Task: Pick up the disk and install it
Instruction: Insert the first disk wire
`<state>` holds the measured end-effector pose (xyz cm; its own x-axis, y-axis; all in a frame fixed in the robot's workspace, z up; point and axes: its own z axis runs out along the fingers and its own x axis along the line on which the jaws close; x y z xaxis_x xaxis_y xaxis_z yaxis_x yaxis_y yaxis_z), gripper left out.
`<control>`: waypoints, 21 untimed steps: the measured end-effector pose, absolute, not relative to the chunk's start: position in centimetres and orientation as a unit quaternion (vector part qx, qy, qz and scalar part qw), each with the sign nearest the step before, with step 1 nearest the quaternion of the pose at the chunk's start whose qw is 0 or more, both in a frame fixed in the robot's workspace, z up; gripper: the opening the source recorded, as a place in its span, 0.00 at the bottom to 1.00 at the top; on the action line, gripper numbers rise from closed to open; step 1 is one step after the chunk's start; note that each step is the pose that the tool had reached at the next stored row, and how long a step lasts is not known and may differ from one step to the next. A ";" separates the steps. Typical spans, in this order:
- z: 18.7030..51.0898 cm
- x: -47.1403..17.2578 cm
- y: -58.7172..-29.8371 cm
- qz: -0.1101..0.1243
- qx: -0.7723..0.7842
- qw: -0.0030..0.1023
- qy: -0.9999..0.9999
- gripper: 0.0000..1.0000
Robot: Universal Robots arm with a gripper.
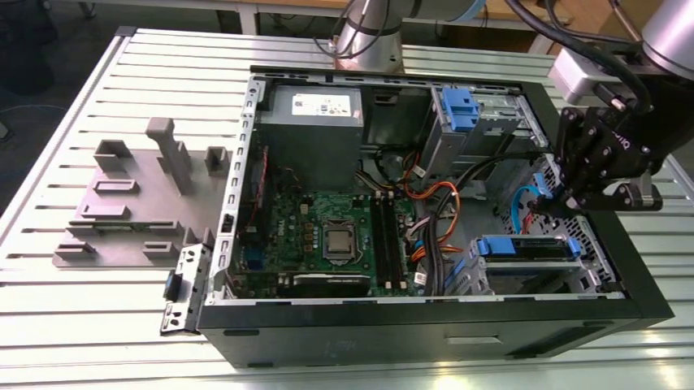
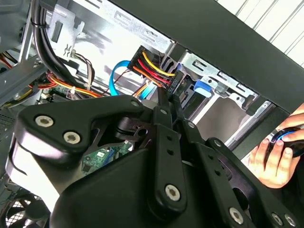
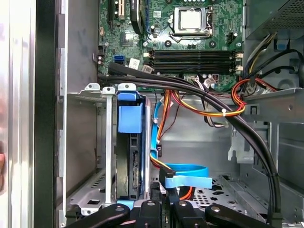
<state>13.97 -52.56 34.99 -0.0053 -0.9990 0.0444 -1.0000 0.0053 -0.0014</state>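
Note:
The disk sits on edge in the grey drive bay at the front right of the open computer case, its blue end tab facing into the case. In the second wrist view the tab shows inside the bay. My gripper hangs inside the case just beyond the bay. Its fingers are shut on a black cable connector with red, yellow and orange wires. In the first wrist view that connector lies right beside the disk's rear edge.
A blue flat data cable loops next to the connector. Thick black cables cross the case above the bay. A fixed blue bracket and the power supply box sit at the back. A person's hand rests outside the case wall.

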 end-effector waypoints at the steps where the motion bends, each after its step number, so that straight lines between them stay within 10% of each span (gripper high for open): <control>1: 35.0 14.0 -52.6 0.016 0.705 0.015 -0.709 0.16; 21: 34.8 13.7 -53.3 0.020 0.705 0.012 -0.709 0.16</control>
<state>13.69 -53.30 34.77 -0.0059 -0.9990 0.0445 -0.9999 0.0054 -0.0110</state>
